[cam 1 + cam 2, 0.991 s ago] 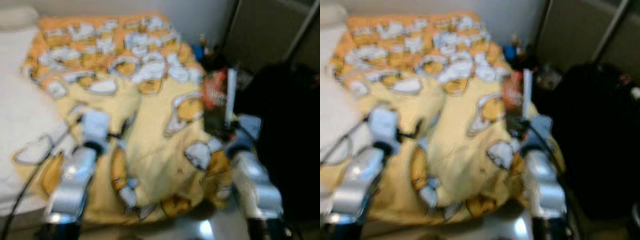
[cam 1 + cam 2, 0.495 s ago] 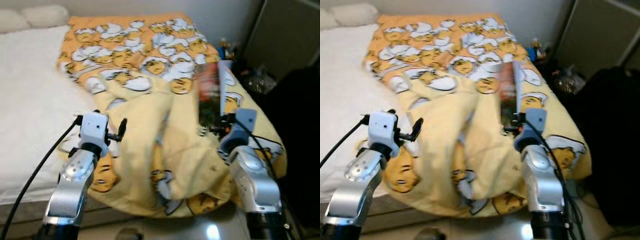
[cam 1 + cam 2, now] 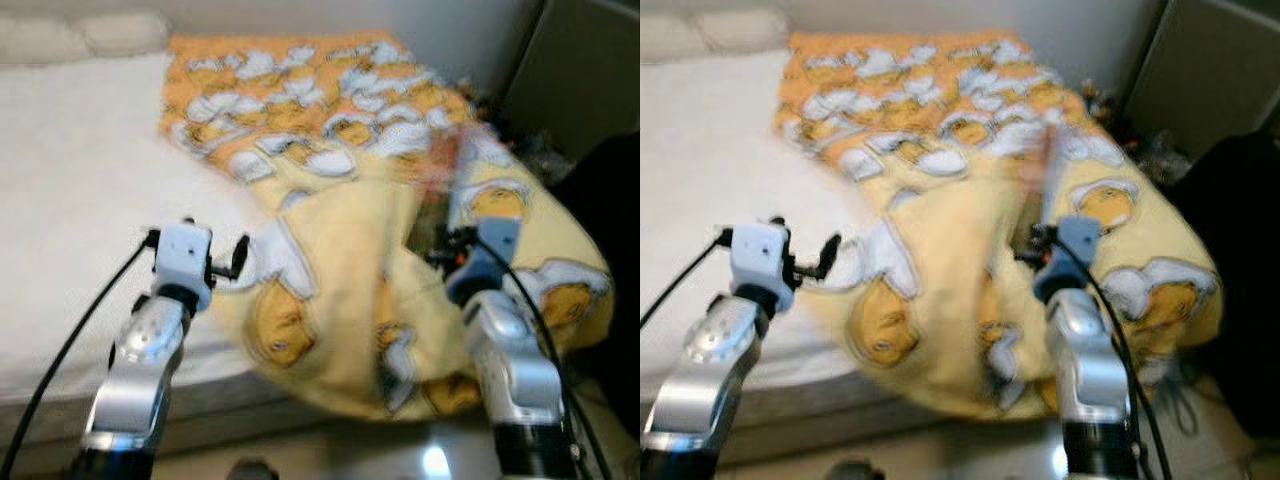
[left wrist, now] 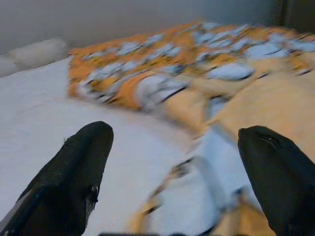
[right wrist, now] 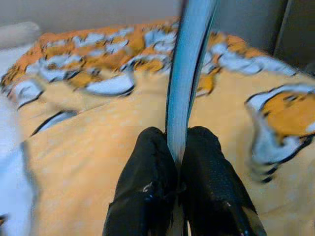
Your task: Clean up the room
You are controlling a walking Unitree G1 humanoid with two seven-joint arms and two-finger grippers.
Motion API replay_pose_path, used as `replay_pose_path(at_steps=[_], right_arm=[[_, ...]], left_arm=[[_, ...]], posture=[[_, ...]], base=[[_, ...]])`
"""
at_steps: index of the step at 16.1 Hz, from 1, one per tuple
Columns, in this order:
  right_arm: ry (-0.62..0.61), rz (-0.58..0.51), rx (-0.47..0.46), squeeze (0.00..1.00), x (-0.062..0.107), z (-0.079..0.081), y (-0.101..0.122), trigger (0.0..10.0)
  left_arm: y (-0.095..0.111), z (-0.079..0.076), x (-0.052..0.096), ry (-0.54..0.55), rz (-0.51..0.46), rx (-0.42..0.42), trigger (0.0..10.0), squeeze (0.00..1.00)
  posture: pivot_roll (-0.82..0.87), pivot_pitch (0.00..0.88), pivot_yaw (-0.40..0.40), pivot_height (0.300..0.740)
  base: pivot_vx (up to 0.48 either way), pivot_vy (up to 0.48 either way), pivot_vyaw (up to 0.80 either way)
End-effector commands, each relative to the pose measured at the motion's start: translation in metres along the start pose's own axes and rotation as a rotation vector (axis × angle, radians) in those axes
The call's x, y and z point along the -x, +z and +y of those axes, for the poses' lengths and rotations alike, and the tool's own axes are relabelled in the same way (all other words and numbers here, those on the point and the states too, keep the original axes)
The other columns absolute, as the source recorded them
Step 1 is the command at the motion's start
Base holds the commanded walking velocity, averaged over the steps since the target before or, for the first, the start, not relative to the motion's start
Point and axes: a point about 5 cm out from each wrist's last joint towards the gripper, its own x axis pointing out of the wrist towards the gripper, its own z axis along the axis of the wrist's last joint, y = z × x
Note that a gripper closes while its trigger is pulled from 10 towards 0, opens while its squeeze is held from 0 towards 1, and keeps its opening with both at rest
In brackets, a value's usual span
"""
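A bed with a white sheet (image 3: 80, 190) carries a crumpled yellow blanket (image 3: 340, 230) printed with egg cartoons, hanging over the near corner. My right gripper (image 5: 177, 137) is shut on a thin flat book (image 5: 189, 64) with a reddish cover, held upright on edge above the blanket's right part (image 3: 440, 180). The left gripper (image 4: 174, 135) stands open over the blanket's edge where it meets the white sheet, with nothing between its fingers (image 3: 238, 258).
Two pale pillows (image 3: 90, 30) lie at the head of the bed. A dark bulky mass (image 3: 615, 180) and a grey cabinet panel (image 3: 585, 60) stand to the right of the bed, with small clutter (image 3: 1105, 105) in the corner. Shiny floor (image 3: 430, 460) shows below the bed's corner.
The camera has swung left, so the bed takes up more of the picture and the dark mass has slid right. Both arms keep their pose; the right gripper still holds the book.
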Motion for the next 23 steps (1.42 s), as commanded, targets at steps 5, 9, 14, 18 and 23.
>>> replay_pose_path(at_steps=[5,9,14,18,23], right_arm=[[-0.044,-0.046,0.014,0.0,0.008,-0.008,0.006,10.0],[-0.042,-0.059,0.043,0.0,0.008,-0.007,0.009,10.0],[-0.044,-0.051,0.043,0.0,0.007,-0.005,0.007,10.0],[-0.019,-0.059,0.035,0.0,0.005,-0.001,0.009,10.0],[-0.017,-0.044,0.048,0.0,0.004,0.0,0.007,10.0]], left_arm=[[0.007,0.001,-0.005,-0.006,-0.025,-0.013,10.0,0.0],[0.006,0.003,-0.006,0.011,-0.025,-0.02,10.0,0.0],[0.004,0.004,-0.004,0.032,-0.017,-0.019,10.0,0.0],[0.003,0.005,-0.002,0.04,-0.013,-0.017,10.0,0.0],[0.002,0.006,0.001,0.049,-0.011,-0.018,10.0,0.0]], posture=[[0.15,0.0,-0.005,0.74],[0.13,0.0,0.01,0.74],[0.13,0.0,0.008,0.74],[0.14,0.0,0.001,0.74],[0.15,0.0,-0.006,0.74]], base=[[0.0,0.441,0.0],[0.0,0.442,0.0],[0.0,0.443,0.0],[0.0,0.442,0.0],[0.0,0.44,0.0]])
